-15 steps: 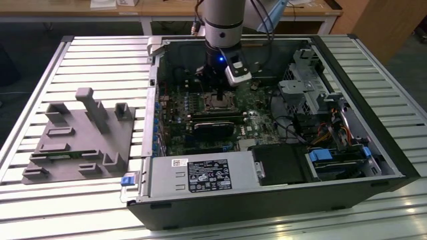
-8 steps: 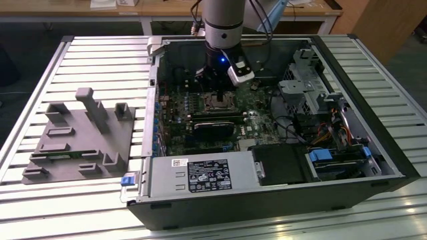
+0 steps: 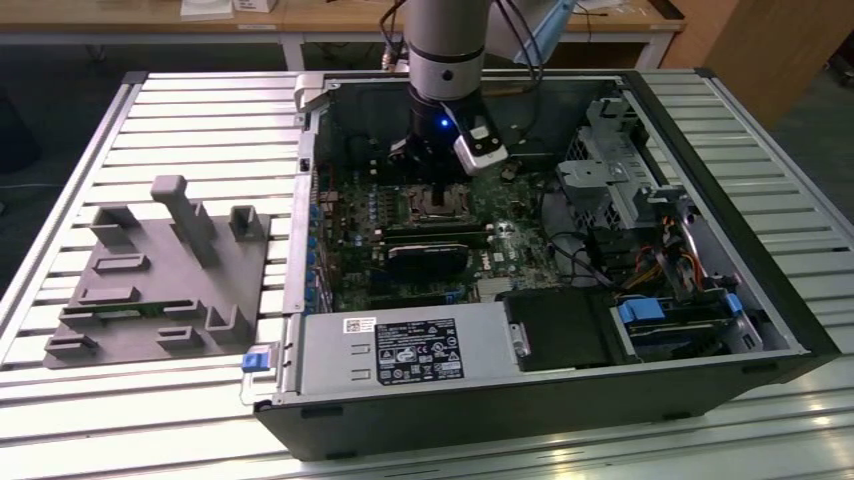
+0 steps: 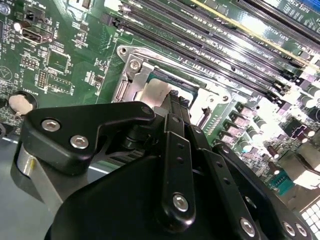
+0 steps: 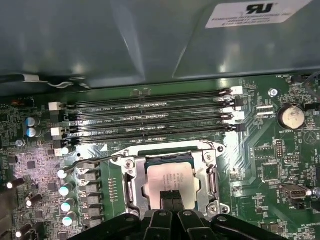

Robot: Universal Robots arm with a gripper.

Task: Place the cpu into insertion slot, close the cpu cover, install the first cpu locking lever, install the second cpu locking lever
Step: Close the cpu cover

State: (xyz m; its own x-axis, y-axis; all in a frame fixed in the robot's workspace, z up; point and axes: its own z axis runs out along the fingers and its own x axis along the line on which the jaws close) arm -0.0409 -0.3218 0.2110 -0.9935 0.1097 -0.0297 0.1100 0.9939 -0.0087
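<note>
over the socket: pincer tips together above the seated cpu

at the exterior view's left a grey fixture (image 3: 160, 275) lies on the slatted counter (image 3: 200, 110). the open computer case (image 3: 534, 410) stands beside it, toward the exterior view's right. the arm (image 3: 445, 50) reaches down into the case, above the insertion slot (image 3: 430, 205) on the green board.

in the first wrist view a thin wire lever (image 5: 92, 162) stands out beside the socket and does not look hooked down. the cpu cover (image 5: 136, 182) looks to be lying down around the cpu (image 5: 170, 175), though i cannot be sure it is fully flat. the cpu sits in the slot with its pale metal top up. the pincer (image 5: 171, 196) has its two dark tips pressed together, pinching nothing, over one edge of the cpu's top. whether they touch it i cannot tell.

the risk, as i judge it, is this. if the joined tips bear down off-centre, the chip or cover could tilt and load the socket contacts unevenly. a tip sliding off the smooth metal could strike the frame or snag the loose lever.

the exterior view gives the fixture and the whole case. the first wrist view gives the lever, the memory slots (image 5: 150, 117) and a coin battery (image 5: 291, 116). the second wrist view gives the tips from behind, over the cpu, with the pincer's black linkage in front.
</note>
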